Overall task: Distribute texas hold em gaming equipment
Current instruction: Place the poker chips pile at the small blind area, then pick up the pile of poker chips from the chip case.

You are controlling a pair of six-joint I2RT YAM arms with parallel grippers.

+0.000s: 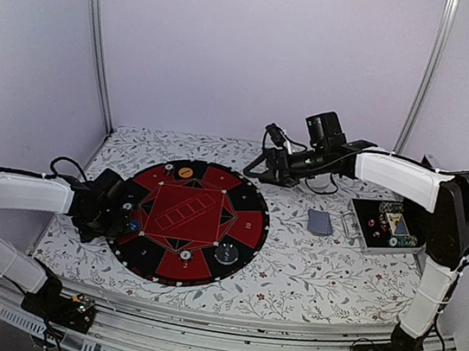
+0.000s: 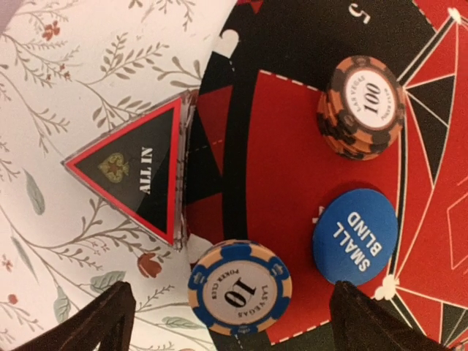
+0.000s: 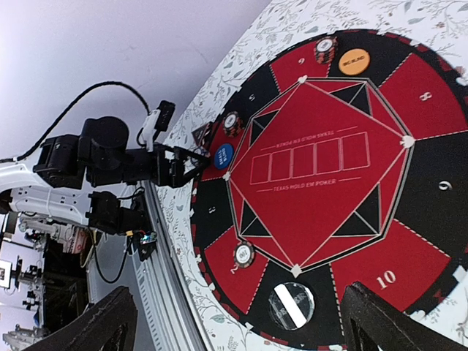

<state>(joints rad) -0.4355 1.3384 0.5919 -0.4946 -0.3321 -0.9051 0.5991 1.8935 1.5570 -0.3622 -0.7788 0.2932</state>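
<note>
The left pincer stands wide open at the left rim of the round mat and grips nothing. In the left wrist view, a blue and cream chip marked 10 lies flat on the mat edge at the bottom, between the two dark fingers and free of both. To the right of it is a blue SMALL BLIND disc, and in the upper right a small stack of orange and black chips marked 100. A triangular ALL IN marker sits at the left on the flowered worktop, against the mat rim. The right pincer is also open and empty, above the far side of the mat. The deck of grey-blue cards lies on the worktop right of the mat, between it and a shallow case.
</note>
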